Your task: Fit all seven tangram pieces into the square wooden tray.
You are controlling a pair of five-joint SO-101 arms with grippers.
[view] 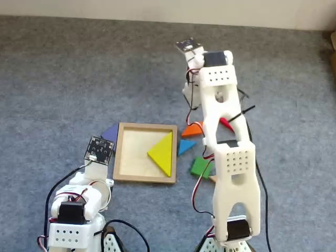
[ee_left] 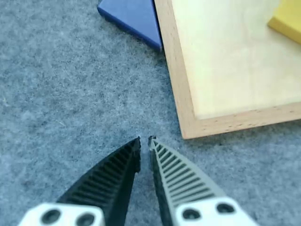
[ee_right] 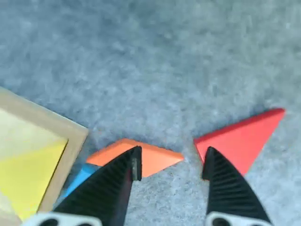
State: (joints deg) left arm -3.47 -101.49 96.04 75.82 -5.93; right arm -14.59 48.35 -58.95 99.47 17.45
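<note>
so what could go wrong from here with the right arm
The right arm's fingers stand open over the gap between the orange piece and the red triangle, so closing might catch both edges or neither. The orange piece also lies close to the tray wall, where a finger could snag.

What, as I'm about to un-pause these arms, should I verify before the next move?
1. Right gripper open: ok; it hangs over the carpet between the orange piece and the red piece.
2. Left gripper out of the way: ok; shut and empty, by the tray corner.
3. Room in the tray: ok; just the yellow triangle lies inside.
4. All seven pieces findable: cannot tell; the right arm covers some.
5. Orange piece free of the light blue piece: cannot tell.
</note>
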